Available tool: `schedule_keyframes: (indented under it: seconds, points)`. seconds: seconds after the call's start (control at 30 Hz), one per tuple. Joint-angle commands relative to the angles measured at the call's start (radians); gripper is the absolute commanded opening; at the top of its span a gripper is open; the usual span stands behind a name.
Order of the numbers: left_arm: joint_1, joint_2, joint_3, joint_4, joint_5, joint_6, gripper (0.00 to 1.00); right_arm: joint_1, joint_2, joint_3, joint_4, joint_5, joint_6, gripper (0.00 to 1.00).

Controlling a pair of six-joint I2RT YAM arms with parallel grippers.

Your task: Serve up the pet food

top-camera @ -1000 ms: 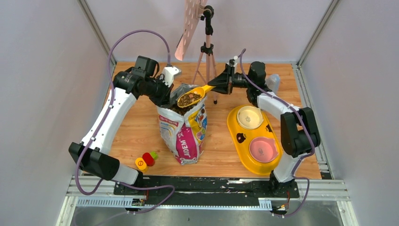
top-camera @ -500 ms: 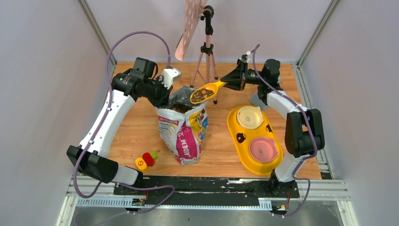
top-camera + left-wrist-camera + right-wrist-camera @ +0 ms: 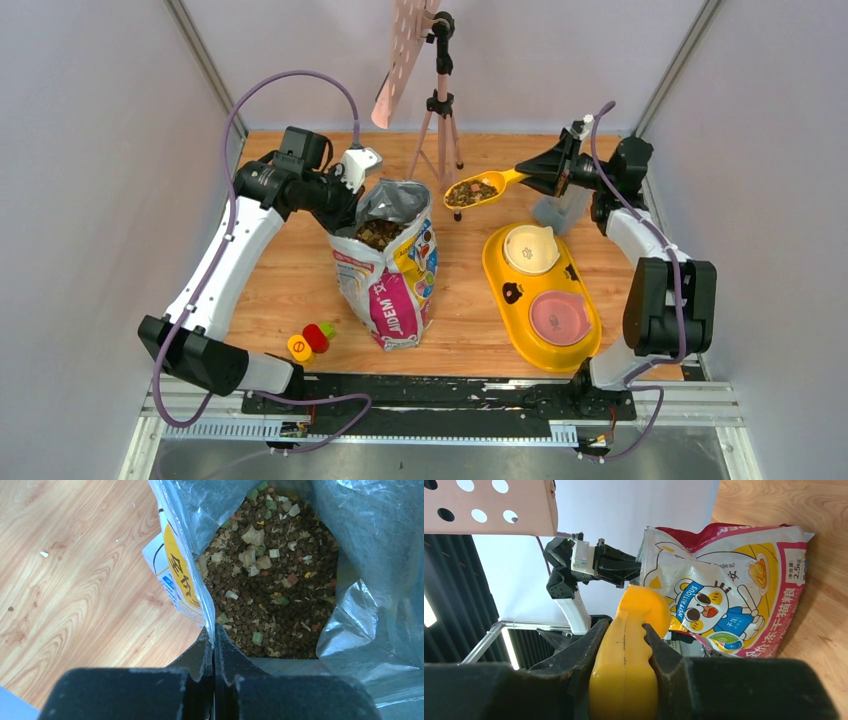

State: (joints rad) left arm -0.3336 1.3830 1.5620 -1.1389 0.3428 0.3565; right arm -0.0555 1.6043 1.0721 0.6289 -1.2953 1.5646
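Observation:
The pet food [image 3: 275,595] fills the open printed bag [image 3: 390,280] standing mid-table, brown pellets mixed with pale and coloured bits. My left gripper [image 3: 214,632] is shut on the bag's rim [image 3: 187,575] at its left edge. My right gripper [image 3: 625,630] is shut on the handle of a yellow scoop [image 3: 624,680]. In the top view the scoop [image 3: 472,190] hangs level in the air, loaded with pet food, right of the bag and just beyond the yellow feeder [image 3: 497,285]. The feeder holds a cream bowl [image 3: 531,248] and a pink bowl [image 3: 558,317].
A tripod [image 3: 440,110] carrying a pink perforated board [image 3: 405,50] stands at the back, close behind the scoop. A translucent container [image 3: 562,205] sits under the right wrist. Small red, yellow and green caps [image 3: 310,340] lie front left.
The right gripper has carried the loaded scoop rightward, from over the bag's mouth to beyond the feeder's far end. The left gripper has kept its hold on the bag's rim.

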Motion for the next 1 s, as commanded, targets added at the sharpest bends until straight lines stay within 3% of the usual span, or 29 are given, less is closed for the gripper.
schedule_keyframes:
  seconds: [0.0, 0.97]
  points:
    - [0.007, -0.045, -0.008, 0.040, 0.030, 0.005, 0.00, -0.051, -0.090, -0.030, -0.006, -0.022, -0.042, 0.00]
    - [0.015, -0.065, -0.044, 0.027, 0.058, 0.024, 0.00, -0.494, -0.298, -0.492, 0.151, 0.051, -0.115, 0.00]
